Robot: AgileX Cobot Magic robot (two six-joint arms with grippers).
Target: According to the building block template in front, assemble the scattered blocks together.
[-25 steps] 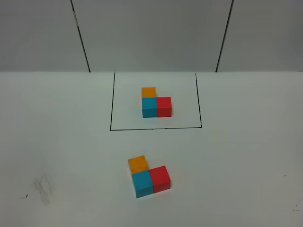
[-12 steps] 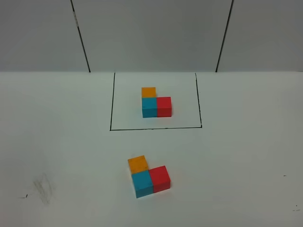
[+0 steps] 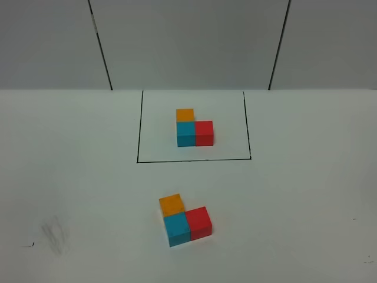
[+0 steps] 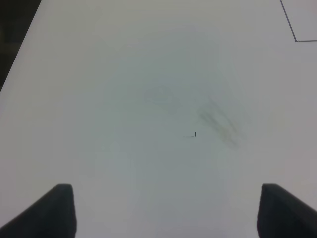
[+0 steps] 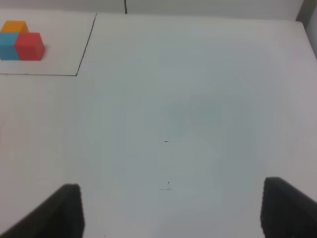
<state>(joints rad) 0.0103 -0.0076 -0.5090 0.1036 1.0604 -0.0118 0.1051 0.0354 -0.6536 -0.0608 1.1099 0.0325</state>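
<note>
The building block template [image 3: 193, 130], an L of orange, cyan-blue and red cubes, stands inside the thin black outline [image 3: 139, 141] at mid-table. It also shows in the right wrist view [image 5: 20, 39]. Nearer the front, the three unframed blocks sit touching in the same L: orange [image 3: 171, 204] behind, cyan-blue [image 3: 177, 229] at the front left, red [image 3: 198, 221] to its right. No arm shows in the exterior high view. My left gripper [image 4: 166, 198] is open and empty over bare table. My right gripper [image 5: 171, 191] is open and empty too.
A grey smudge [image 3: 54, 233] and small black marks lie on the white table at the front left; the smudge also shows in the left wrist view [image 4: 220, 124]. A grey panelled wall [image 3: 188, 41] stands behind the table. The table's left edge [image 4: 20, 54] shows.
</note>
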